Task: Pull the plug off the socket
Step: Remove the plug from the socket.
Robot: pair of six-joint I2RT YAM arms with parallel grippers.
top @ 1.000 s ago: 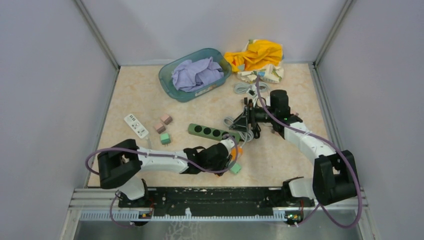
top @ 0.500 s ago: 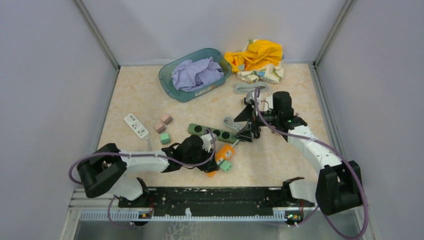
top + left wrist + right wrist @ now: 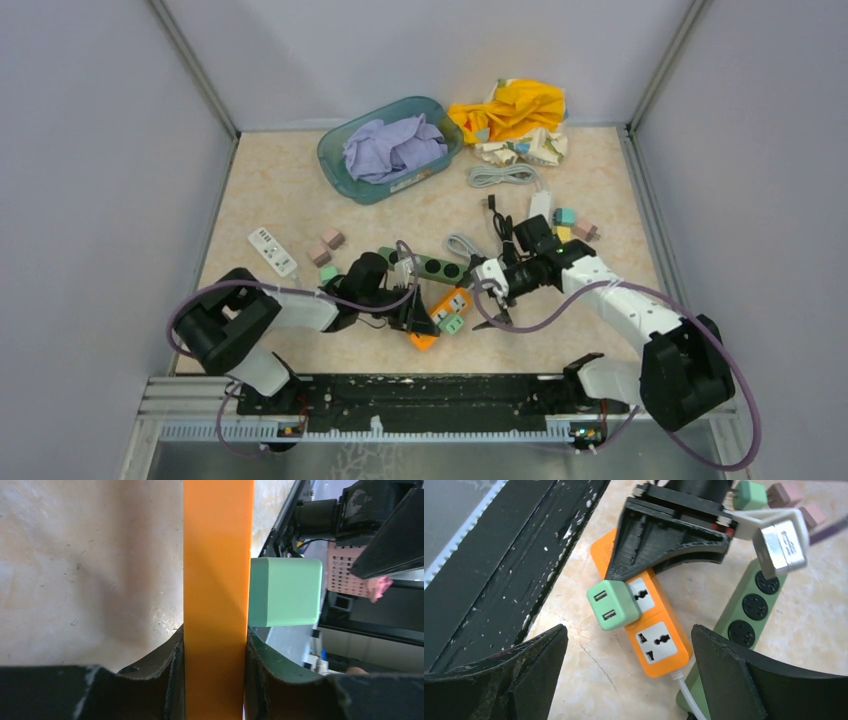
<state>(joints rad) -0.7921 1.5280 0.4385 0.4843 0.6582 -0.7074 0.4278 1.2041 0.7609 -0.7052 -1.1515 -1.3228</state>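
Top external view: orange socket strip [image 3: 456, 300] at the front middle of the table [image 3: 280, 190], between the two grippers, long axis on a diagonal from near-left to far-right. Green plug [image 3: 451, 323] seated on its socket face, roughly midway along.

From the right wrist: strip [image 3: 659, 645] running from upper left to lower right, two bare sockets showing past the plug [image 3: 613, 604], a white cord leaving the lower end. Plug's twin-port face turned down-left, toward the black rail at the table's near edge. From the left wrist: strip [image 3: 216, 570] upright in frame, plug [image 3: 284, 591] jutting square to the right.

Left gripper [image 3: 215, 645] nearly closed and clamped on one end of the strip, one finger on the socket face, the other on the back. Cannot tell whether the strip rests on the table or is lifted. Right gripper [image 3: 626, 635] spread wide, holding nothing, poised above strip and plug with a finger [image 3: 734, 680] to either side in its own view; no contact visible.

Teal basin [image 3: 330, 150] at the far side, holding a crumpled lilac cloth [image 3: 393, 145]. Just right of it, loose on the table, a heap of yellow cloth [image 3: 510, 108]. Dark green power strip [image 3: 425, 265] just behind the orange one.
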